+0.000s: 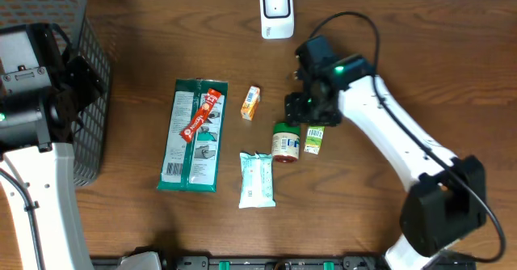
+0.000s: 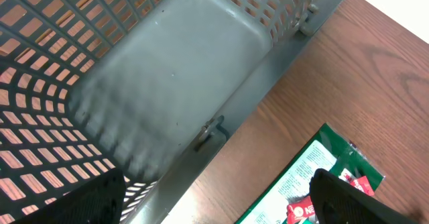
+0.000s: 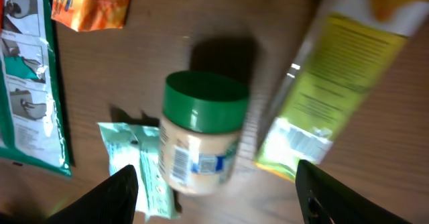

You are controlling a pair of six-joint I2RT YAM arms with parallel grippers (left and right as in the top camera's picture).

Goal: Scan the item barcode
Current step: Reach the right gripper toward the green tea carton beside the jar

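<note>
A small jar (image 3: 198, 133) with a green lid lies on its side on the table, a barcode showing on its label; it looks blurred. My right gripper (image 3: 218, 197) hangs open just above it, with nothing between the fingers. In the overhead view the jar (image 1: 285, 143) lies right below the right gripper (image 1: 305, 115), next to a yellow-green carton (image 1: 313, 139). The white scanner (image 1: 276, 11) stands at the table's far edge. My left gripper (image 2: 214, 204) is open and empty over the rim of the grey basket (image 2: 167, 70).
A large green packet (image 1: 191, 137) with a red bar (image 1: 202, 115) on it lies left of centre. A small orange box (image 1: 251, 103) and a pale green wipes pack (image 1: 257, 179) lie near the jar. The basket (image 1: 85, 84) fills the left edge.
</note>
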